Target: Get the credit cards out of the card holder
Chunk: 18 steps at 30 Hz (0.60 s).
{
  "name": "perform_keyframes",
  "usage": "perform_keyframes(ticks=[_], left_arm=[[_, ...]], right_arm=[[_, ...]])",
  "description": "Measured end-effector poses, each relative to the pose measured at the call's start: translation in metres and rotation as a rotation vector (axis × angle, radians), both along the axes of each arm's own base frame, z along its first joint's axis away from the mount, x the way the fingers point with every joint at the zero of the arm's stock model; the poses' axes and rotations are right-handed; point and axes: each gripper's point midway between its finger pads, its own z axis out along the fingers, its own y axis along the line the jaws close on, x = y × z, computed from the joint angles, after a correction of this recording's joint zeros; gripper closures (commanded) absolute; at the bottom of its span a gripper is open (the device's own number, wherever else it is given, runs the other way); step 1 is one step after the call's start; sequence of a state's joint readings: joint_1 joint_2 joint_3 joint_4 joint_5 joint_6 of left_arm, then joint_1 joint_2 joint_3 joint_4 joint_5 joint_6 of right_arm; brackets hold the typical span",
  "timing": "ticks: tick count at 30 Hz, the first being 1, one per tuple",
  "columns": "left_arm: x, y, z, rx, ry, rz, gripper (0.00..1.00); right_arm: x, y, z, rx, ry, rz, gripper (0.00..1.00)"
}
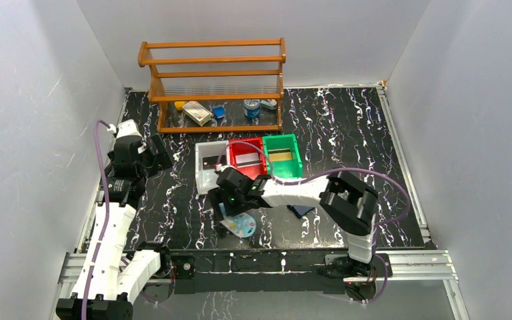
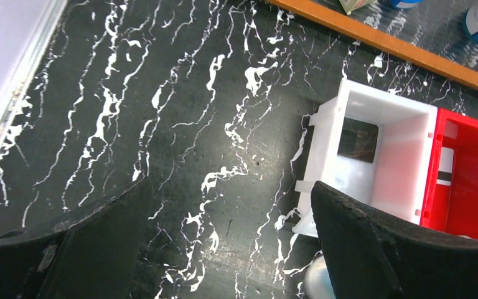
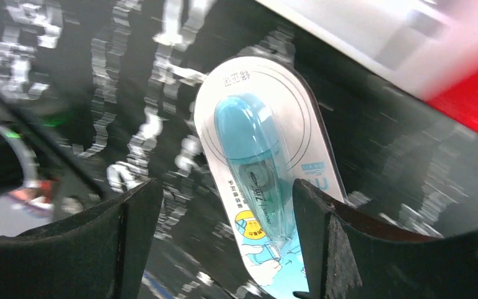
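Observation:
A small dark navy card holder [image 1: 301, 211] lies on the table, partly tucked under my right forearm. My right gripper [image 1: 229, 212] [image 3: 224, 193] hangs open low over a white oval packet [image 1: 245, 225] [image 3: 267, 156] with a blue item in it. The packet lies between the fingers, close to the right finger [image 3: 323, 237], and nothing is gripped. My left gripper [image 1: 160, 157] [image 2: 224, 208] is open over bare table left of the white bin. A dark card [image 2: 358, 141] lies flat in the white bin [image 1: 208, 175]. The red and green bins each hold a flat piece.
The white bin, a red bin [image 1: 245, 148] and a green bin [image 1: 297, 160] stand side by side mid-table. A wooden rack [image 1: 213, 80] at the back holds small packets and a can. White walls close in left, right and behind.

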<state>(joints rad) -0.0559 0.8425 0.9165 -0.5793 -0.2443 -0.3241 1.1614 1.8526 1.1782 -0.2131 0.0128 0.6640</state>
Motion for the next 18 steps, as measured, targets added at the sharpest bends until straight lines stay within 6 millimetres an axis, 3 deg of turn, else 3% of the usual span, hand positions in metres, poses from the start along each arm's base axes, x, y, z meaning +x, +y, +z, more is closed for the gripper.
perform_keyframes(ticks=[6,10,13,18], left_arm=[[-0.003,0.009,0.014,0.028,-0.014,0.039,0.02],[-0.008,0.010,0.011,0.033,0.014,0.043,0.02],[-0.011,0.004,0.009,0.014,0.029,0.017,0.02],[-0.017,-0.034,0.005,-0.140,0.051,-0.136,0.02]], right_arm=[[-0.017,0.077,0.012,0.187,0.088,0.062,0.15],[-0.023,0.089,0.025,0.250,0.097,0.075,0.12],[-0.020,0.073,0.041,0.268,0.051,0.039,0.10],[-0.005,0.005,0.100,0.305,-0.102,-0.134,0.09]])
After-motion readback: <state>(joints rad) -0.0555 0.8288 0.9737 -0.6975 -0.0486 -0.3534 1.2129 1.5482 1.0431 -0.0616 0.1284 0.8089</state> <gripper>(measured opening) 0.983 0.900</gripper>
